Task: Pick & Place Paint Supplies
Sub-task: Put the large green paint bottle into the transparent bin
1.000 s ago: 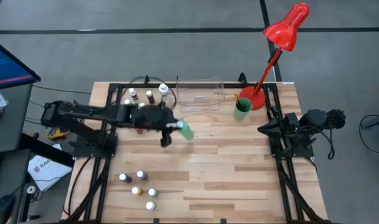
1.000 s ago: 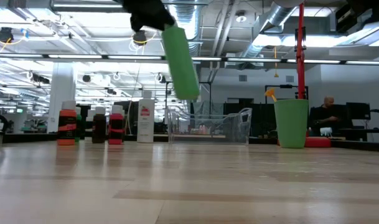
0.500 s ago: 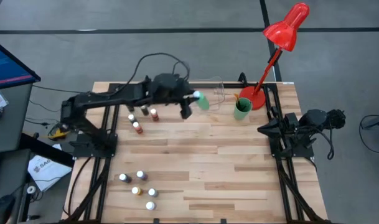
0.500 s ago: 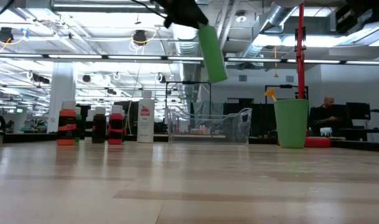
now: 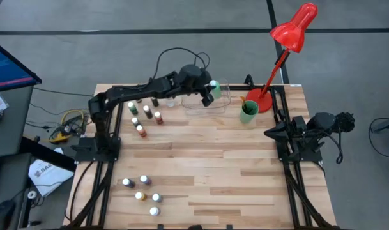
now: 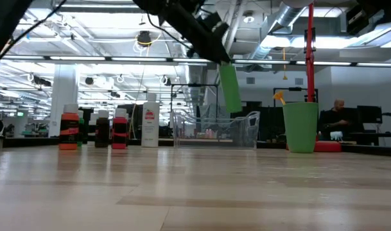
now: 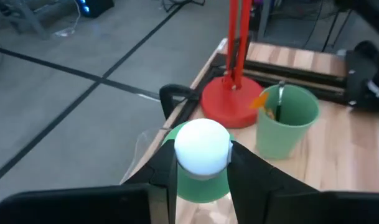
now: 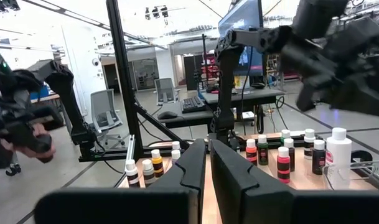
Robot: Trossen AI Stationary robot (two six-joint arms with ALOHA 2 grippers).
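Paint supplies being inspected, largest item first. Wooden table (image 5: pixel 220 166) carrying everything. Left arm reaching across the far edge, left gripper (image 5: pixel 210 89) clamping the taller green bottle (image 6: pixel 230 88) by its white-capped end, hanging it tilted, clear of the surface, above the clear plastic tray (image 5: pixel 204 96). Right gripper (image 8: pixel 208 163) waiting at the table's right edge, fingers pressing together, gripping nothing. Red lamp (image 5: pixel 287 45) standing at the far right corner, green cup (image 5: pixel 248 111) sitting just beside its base, holding an orange-tipped item. Tall white bottle (image 6: pixel 149 124) standing near the tray. Tiny white-capped bottles (image 5: pixel 143 118) clustering at far left; a second group (image 5: pixel 143 191) sitting at near left, well apart.
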